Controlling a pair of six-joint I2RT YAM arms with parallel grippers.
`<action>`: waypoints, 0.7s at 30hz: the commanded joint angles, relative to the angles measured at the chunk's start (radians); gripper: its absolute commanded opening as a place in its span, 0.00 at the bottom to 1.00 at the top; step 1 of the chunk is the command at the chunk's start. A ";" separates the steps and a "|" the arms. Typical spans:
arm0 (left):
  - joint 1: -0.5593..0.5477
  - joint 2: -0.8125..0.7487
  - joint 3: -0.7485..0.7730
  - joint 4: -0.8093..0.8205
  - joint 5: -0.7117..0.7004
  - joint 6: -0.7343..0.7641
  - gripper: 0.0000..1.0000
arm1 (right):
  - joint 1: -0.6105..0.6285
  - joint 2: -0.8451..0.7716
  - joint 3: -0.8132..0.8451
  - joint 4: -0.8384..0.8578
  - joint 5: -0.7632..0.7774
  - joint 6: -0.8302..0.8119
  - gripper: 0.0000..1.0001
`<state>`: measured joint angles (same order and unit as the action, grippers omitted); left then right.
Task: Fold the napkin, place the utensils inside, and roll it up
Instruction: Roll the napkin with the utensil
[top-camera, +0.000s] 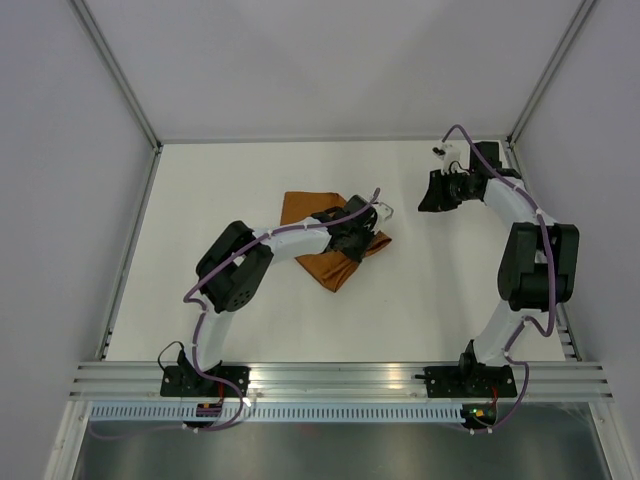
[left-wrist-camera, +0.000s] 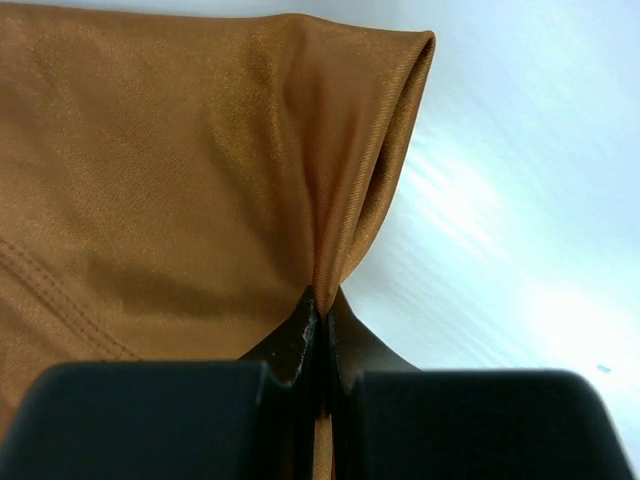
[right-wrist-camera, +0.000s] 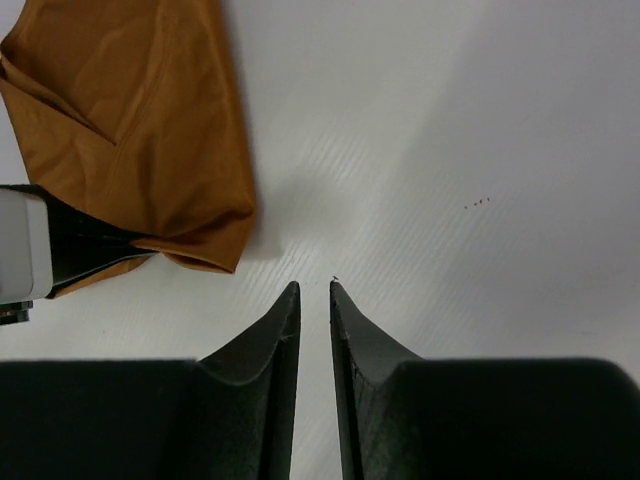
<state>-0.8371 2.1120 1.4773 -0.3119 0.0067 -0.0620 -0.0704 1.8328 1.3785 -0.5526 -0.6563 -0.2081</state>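
Left gripper pinched tight on a fold of the napkin mid-table. Right gripper, out at two o'clock, fingers nearly together, holding nothing

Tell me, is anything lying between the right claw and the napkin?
Nothing visible does. Only bare white table lies between the right claw and the napkin. The left claw is already pinching the cloth's edge.
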 joint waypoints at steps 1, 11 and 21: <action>-0.017 0.069 -0.068 -0.171 0.361 -0.010 0.02 | -0.005 -0.098 -0.045 -0.042 -0.081 -0.209 0.24; 0.013 0.095 -0.094 -0.196 0.618 0.014 0.02 | -0.005 -0.283 -0.237 -0.185 -0.241 -0.715 0.33; 0.069 0.106 -0.098 -0.246 0.710 0.047 0.02 | 0.089 -0.400 -0.398 -0.406 -0.276 -1.192 0.58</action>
<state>-0.7792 2.1544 1.4231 -0.4255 0.7471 -0.0616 -0.0265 1.4754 1.0039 -0.8959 -0.8478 -1.1698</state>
